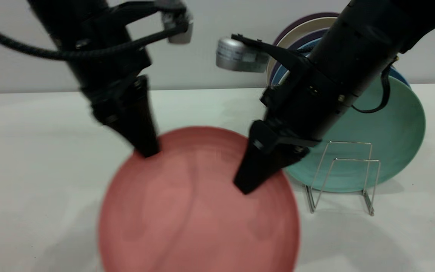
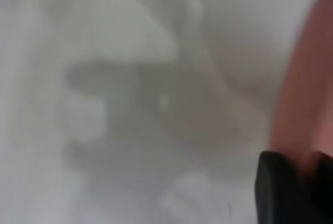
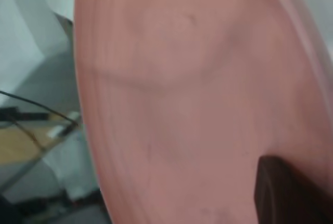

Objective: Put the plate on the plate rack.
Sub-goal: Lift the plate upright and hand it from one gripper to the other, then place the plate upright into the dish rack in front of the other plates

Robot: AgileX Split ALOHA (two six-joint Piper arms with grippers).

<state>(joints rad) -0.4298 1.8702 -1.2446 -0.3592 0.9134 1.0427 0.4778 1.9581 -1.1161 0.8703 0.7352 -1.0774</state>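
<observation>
Only the right jaws are pinched on the rim of the plate (image 1: 198, 204), which faces the exterior camera, lifted and tilted. The left gripper (image 1: 147, 151) is opening at the upper left of the rim; its wrist view shows dark finger tips (image 2: 283, 187) on either side of the pink edge. The right gripper (image 1: 249, 181) bites the upper right of the rim, and in its own view one dark fingertip (image 3: 291, 193) lies against the plate's face. Whether the lower edge touches the counter (image 1: 32, 151) cannot be told, since it runs out of view. Just beyond the right jaws, on their far side from the left arm, stands the plate rack (image 1: 347, 177), its front wire loops bare. Behind those loops a mint-green plate (image 1: 391, 132) leans, with more plates (image 1: 300, 30) stacked upright behind it. By my reading the grasp and lift are done; what remains is carrying the plate across to the rack, lowering it on edge between the loops, and releasing.
</observation>
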